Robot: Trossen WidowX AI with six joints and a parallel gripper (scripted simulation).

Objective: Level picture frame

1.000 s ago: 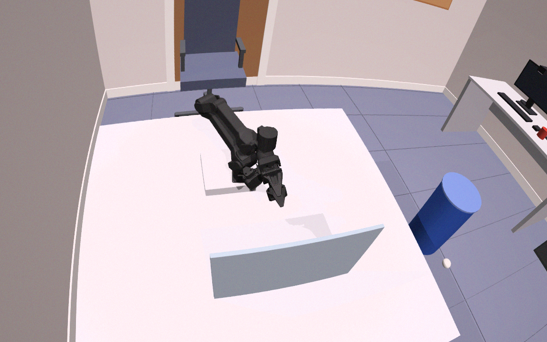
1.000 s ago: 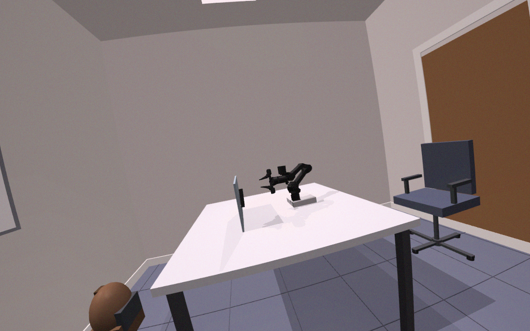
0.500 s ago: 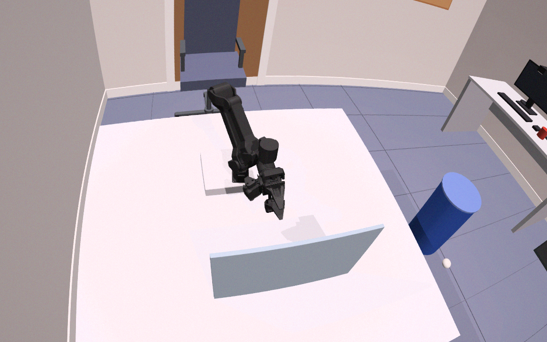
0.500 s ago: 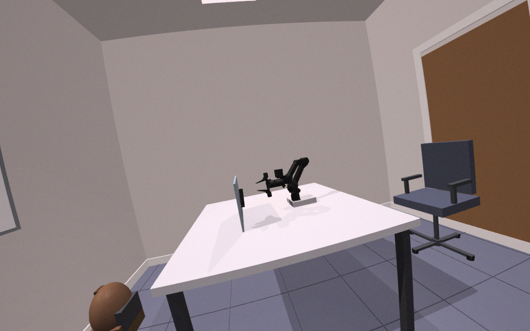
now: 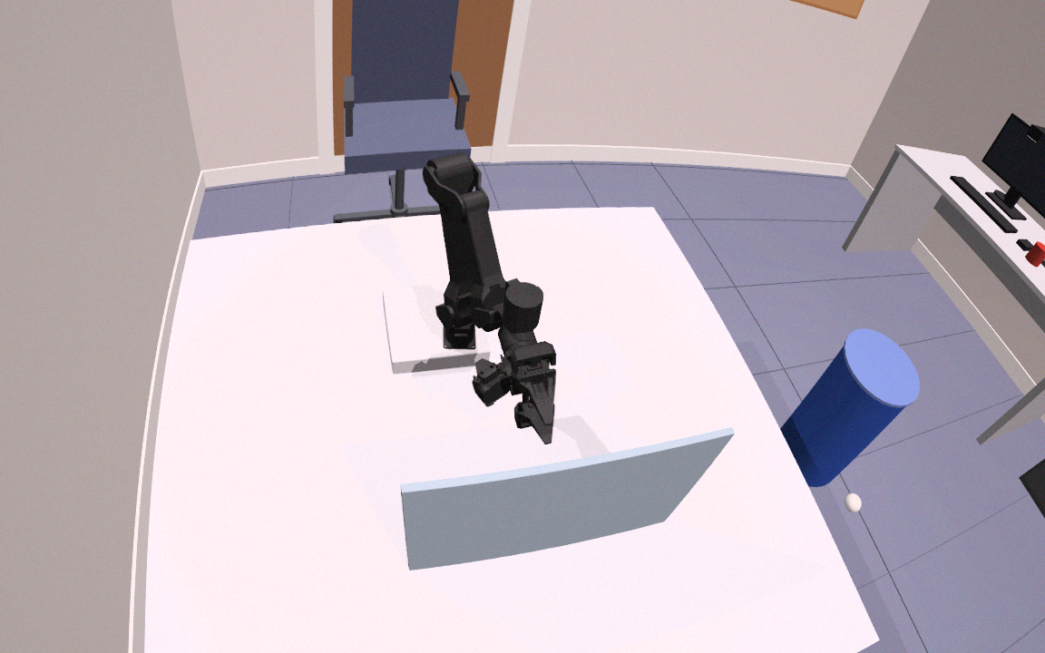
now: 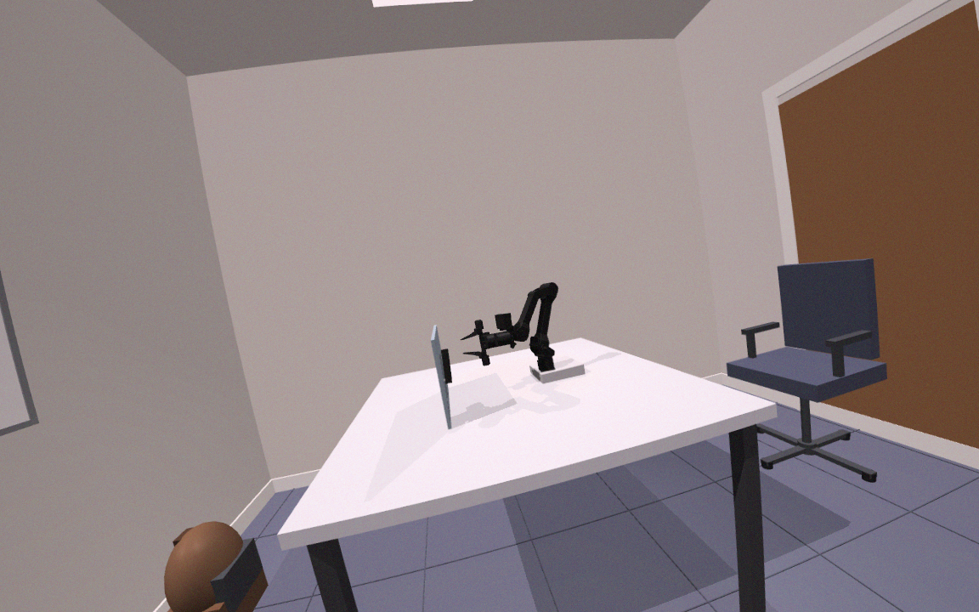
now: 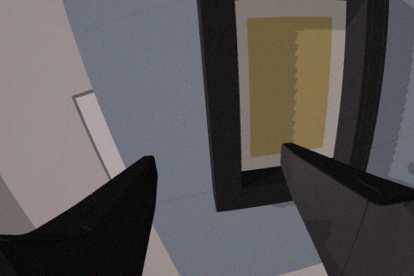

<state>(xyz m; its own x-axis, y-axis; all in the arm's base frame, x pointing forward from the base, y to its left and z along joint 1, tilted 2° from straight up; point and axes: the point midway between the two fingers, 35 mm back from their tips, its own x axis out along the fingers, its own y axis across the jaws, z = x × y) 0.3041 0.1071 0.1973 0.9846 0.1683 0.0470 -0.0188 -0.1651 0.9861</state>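
The black picture frame (image 6: 445, 365) (image 7: 220, 95) has a pale mat and a yellow-brown picture. It hangs on the arm-facing side of the upright blue-grey panel (image 5: 542, 520) (image 6: 438, 380) (image 7: 142, 73). In the wrist view its left side is not parallel to the panel's left edge, so it looks crooked on the panel. The screw and notched strip are hidden behind it. My gripper (image 5: 536, 428) (image 6: 464, 345) (image 7: 219, 160) is open and empty, in front of the frame with a gap in the exterior view. In the wrist view the right finger overlaps the frame's lower part.
The panel stands on the white table (image 5: 282, 487) (image 6: 591, 426), with the arm's base block (image 5: 433, 361) (image 6: 563, 372) behind the gripper. A blue chair (image 5: 405, 130) (image 6: 805, 369) stands beyond the table. A blue bin (image 5: 851, 414) stands on the floor beside it.
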